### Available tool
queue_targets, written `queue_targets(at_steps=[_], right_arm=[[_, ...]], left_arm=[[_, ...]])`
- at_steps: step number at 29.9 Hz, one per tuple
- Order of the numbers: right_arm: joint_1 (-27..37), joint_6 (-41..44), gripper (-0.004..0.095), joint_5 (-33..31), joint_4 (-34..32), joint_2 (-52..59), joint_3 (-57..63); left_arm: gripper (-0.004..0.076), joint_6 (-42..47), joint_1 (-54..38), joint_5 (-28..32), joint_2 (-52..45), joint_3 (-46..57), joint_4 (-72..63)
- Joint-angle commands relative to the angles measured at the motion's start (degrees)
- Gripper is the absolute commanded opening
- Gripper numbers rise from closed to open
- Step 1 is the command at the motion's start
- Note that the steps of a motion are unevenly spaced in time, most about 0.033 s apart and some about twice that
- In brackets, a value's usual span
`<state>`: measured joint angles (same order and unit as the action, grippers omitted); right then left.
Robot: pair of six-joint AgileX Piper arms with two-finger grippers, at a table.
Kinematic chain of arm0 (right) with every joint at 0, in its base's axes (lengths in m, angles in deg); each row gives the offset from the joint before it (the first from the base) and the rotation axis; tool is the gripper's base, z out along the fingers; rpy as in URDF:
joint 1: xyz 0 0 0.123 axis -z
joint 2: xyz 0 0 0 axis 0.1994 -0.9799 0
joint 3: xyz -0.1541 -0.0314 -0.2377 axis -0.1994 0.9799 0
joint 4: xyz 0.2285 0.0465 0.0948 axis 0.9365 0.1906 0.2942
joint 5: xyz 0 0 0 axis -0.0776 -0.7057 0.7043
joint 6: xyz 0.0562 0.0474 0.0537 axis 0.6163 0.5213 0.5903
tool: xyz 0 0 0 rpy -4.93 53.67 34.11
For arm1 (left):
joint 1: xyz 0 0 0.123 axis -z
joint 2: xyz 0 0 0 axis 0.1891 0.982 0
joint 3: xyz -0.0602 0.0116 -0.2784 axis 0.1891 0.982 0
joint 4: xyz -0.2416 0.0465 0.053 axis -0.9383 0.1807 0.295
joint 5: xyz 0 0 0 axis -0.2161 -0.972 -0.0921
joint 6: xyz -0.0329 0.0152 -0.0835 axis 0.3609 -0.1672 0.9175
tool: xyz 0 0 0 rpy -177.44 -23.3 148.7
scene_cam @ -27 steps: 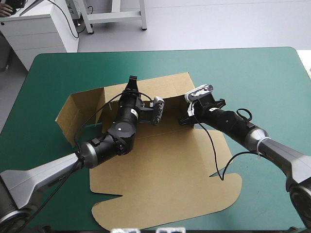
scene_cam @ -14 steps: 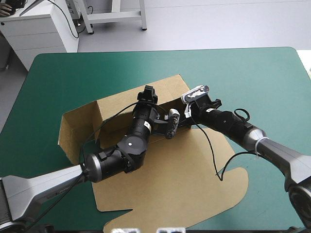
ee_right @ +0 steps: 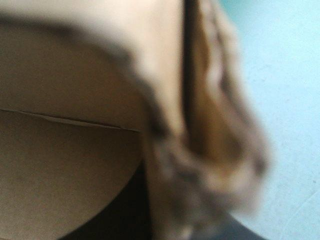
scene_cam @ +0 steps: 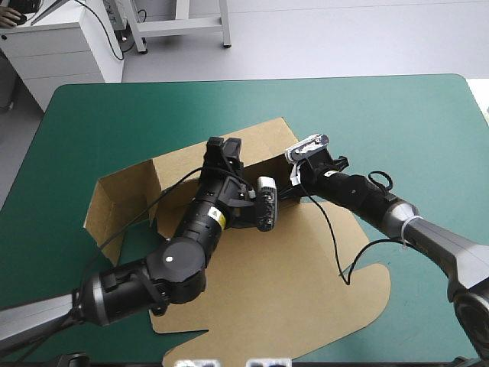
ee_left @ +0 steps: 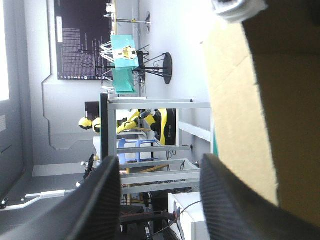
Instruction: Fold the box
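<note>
Left end effector (scene_cam: 224, 147) has risen near the far wall of the box (scene_cam: 267, 267) since just before. Its forearm is raised steeply and the wrist looks level into the room. Its fingers (ee_left: 107, 200) stand wide apart and hold nothing, with brown board just beside one. Right end effector (scene_cam: 293, 186) sits low at that wall's right end; it is nearly closed, pinching the board. Box lies mid-worktop (scene_cam: 382, 115), far and left walls raised.
</note>
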<state>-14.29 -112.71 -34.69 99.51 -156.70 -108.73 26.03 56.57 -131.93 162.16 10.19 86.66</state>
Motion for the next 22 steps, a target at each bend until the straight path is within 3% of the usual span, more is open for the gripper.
queue_targets(at_steps=[1,2,3,7,13,16,20,22], right_arm=[[0.6,0.0,-0.0014,-0.3,0.3,3.2,-1.8],[0.9,0.0,-0.0014,-1.2,0.3,3.8,-1.8],[1.6,0.4,-0.0014,-2.1,0.3,4.3,-1.8],[4.9,0.8,-0.0013,-6.2,-0.3,7.4,-1.8],[12.6,3.5,-0.0012,-16.8,-2.9,11.8,-3.7],[15.7,12.2,-0.0012,-23.6,-11.6,11.9,-7.5],[17.2,26.8,-0.0012,-31.8,-28.6,11.9,-15.2],[17.2,29.6,-0.0012,-34.6,-33.7,11.9,-19.4]], left_arm=[[0.0118,0.2,0.1,-1.3,-4.9,-1.5,3.4],[0.0029,0.2,-0.4,-1.2,-5.4,-1.5,3.4],[-0.0003,0.0,-1.1,-1.2,-5.9,-1.7,3.3],[-0.0001,-0.1,-6.7,-2.6,-5.9,-3.3,0.6],[-0.0001,-1.8,-22.4,2.5,-5.8,-8.5,-13.9],[-0.0001,-2.7,-29.9,4.8,-5.8,-10.2,-22.1],[-0.0001,-6.7,-38.0,5.6,-5.8,-10.6,-35.3],[-0.0001,-8.2,-41.0,7.1,-5.8,-10.6,-40.9]])
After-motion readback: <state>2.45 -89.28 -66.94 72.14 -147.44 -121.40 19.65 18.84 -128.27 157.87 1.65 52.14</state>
